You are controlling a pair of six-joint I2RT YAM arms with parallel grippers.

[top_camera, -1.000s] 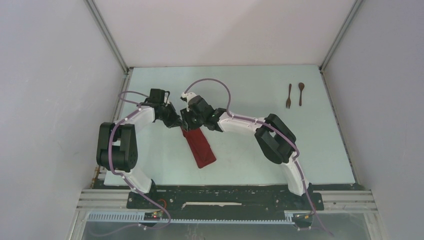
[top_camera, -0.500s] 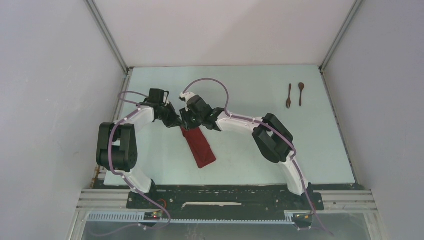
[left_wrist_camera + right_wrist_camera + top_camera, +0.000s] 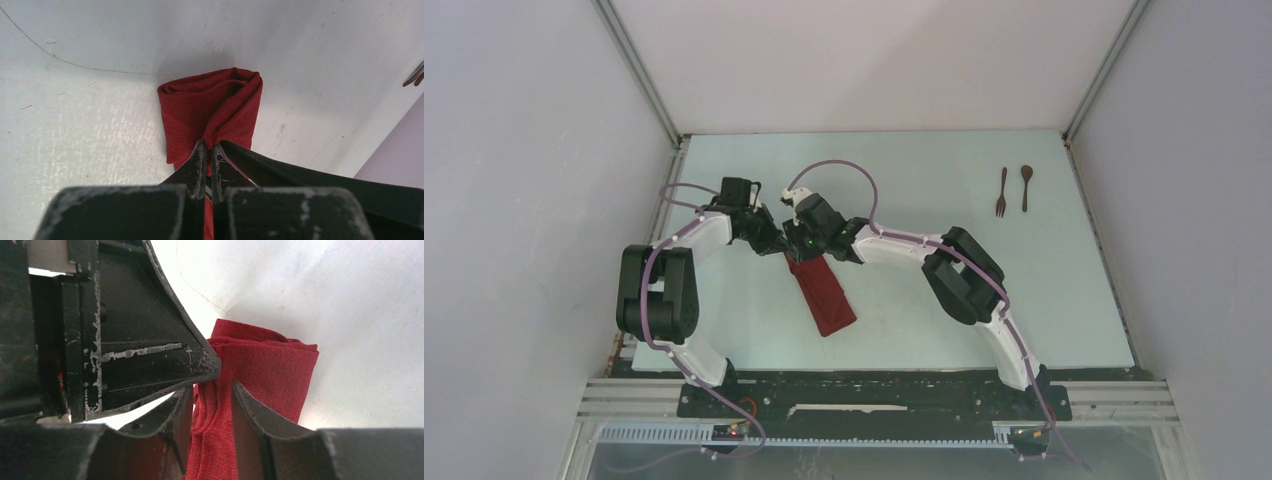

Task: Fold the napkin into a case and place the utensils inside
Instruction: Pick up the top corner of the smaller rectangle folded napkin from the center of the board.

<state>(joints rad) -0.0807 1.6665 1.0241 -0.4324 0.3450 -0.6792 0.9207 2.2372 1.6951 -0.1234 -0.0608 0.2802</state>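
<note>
The dark red napkin (image 3: 824, 295) lies folded into a narrow oblong case on the table, slanting from the middle toward the near edge. Both grippers meet at its far end. My left gripper (image 3: 781, 247) is shut on a raised fold of the cloth; in the left wrist view its tips (image 3: 210, 148) pinch the napkin (image 3: 215, 105). My right gripper (image 3: 800, 250) is part open around the bunched cloth, with the napkin (image 3: 270, 370) stretching beyond. The small brown fork (image 3: 1001, 192) and spoon (image 3: 1026, 187) lie side by side at the far right.
The left gripper's black finger (image 3: 150, 355) crowds the right wrist view, close against the right gripper. Grey walls enclose the pale table (image 3: 924, 330) on three sides. The arm bases sit on a black rail (image 3: 864, 395) at the near edge.
The right arm has shifted slightly left and its elbow has drawn in. The napkin and the left gripper have stayed put.
</note>
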